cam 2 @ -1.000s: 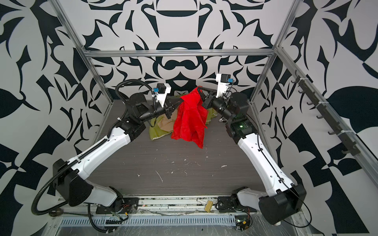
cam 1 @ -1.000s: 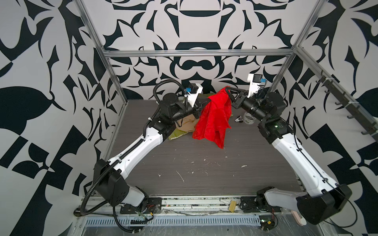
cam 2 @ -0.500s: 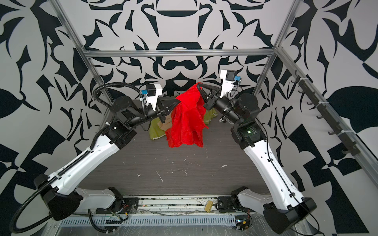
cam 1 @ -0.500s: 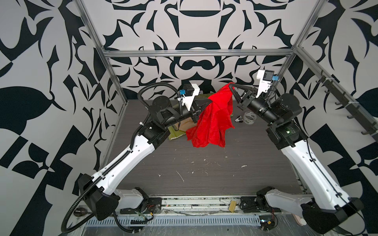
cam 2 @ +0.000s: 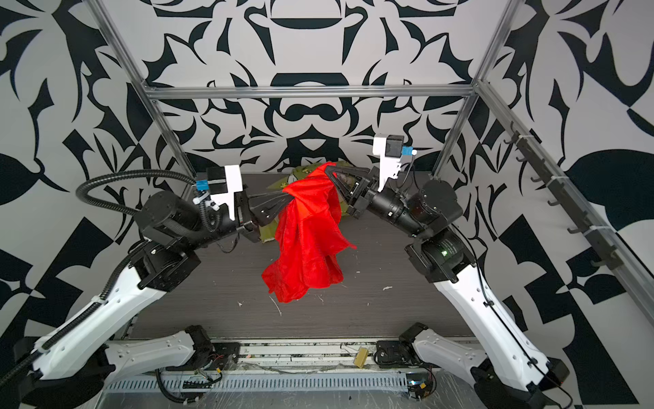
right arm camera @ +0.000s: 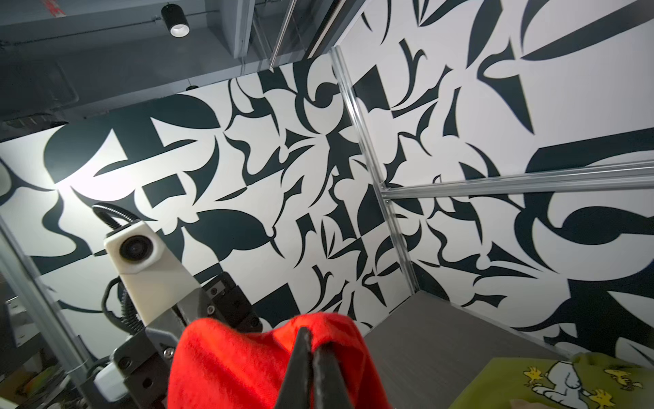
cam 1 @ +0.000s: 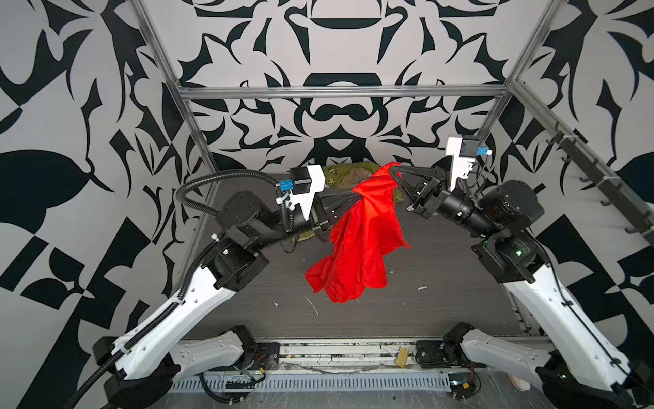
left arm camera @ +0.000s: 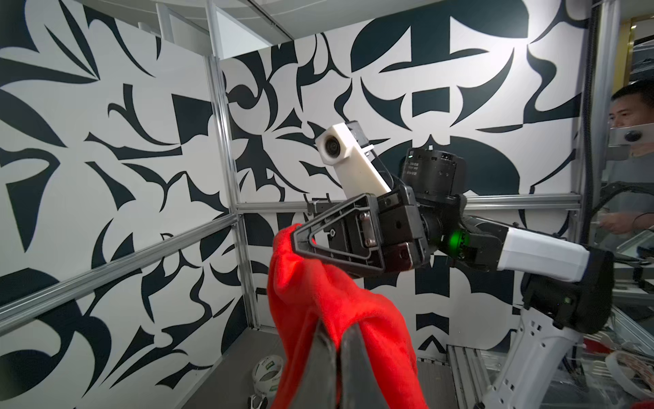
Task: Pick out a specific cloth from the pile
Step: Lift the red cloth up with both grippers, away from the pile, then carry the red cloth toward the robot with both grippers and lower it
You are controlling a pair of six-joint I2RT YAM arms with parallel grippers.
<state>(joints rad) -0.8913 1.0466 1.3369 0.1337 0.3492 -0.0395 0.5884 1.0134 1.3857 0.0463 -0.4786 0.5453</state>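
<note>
The left end effector [cam 1: 355, 193] is clamped narrow on a gathered fold near the top of the red cloth [cam 1: 357, 248]. The cloth hangs in the air over the middle of the counter [cam 1: 442, 283]. Its lower folds dangle toward the near side, and from above I cannot tell whether the hem is clear of the surface. Just to the right, the right end effector [cam 1: 391, 170] pinches the cloth's upper corner, its jaws likewise closed tight on the fabric. The left wrist view shows both grips close together along one edge [left arm camera: 318, 301].

The step in hand looks like carrying the cloth clear of the pile [cam 1: 348, 174], which lies at the far edge of the counter behind both grips. To do it well, both arms should travel together so the thin fabric is not stretched or torn between the two pinches. They should also lift high enough that the trailing hem does not drag back over the heap.

Counted:
- Red cloths: one, held.
- Olive-green cloths with a cartoon dog print [right arm camera: 531, 382]: one, on the counter.
- Tan cloths [cam 1: 358, 176]: one, on top of the olive-green one.
- Tape rolls [left arm camera: 267, 370]: one.
- Arms: two, each with one end effector.
</note>
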